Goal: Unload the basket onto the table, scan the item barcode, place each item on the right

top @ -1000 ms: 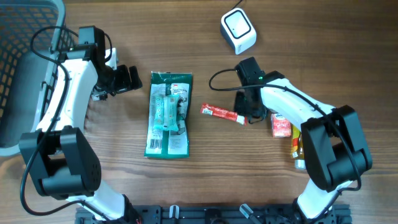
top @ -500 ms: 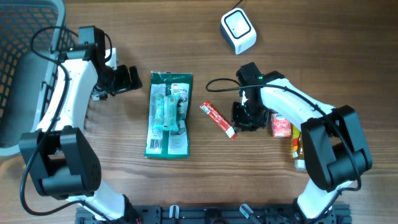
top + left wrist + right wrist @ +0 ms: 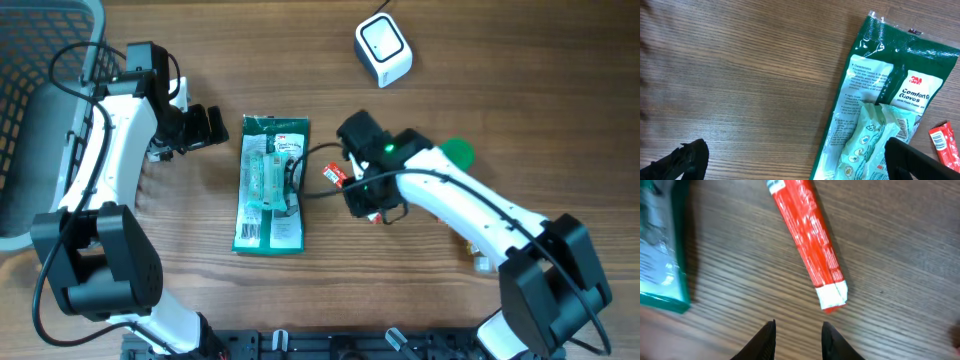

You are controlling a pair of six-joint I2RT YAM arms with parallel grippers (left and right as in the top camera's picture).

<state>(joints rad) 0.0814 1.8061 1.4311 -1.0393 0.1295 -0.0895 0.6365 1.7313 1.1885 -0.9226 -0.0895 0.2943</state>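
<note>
One slim red stick pack [image 3: 810, 235], white ends

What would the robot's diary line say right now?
left tool: open, beside glove pack | right tool: slightly open, empty, near red packet | scan: not done

The left gripper [image 3: 197, 128] stood spread wide, its arm bent. The right gripper [image 3: 797, 341] pointed down, fingers [image 3: 766, 340] narrowly parted, apparently gripping nothing, its arm stretched out to its left.
</note>
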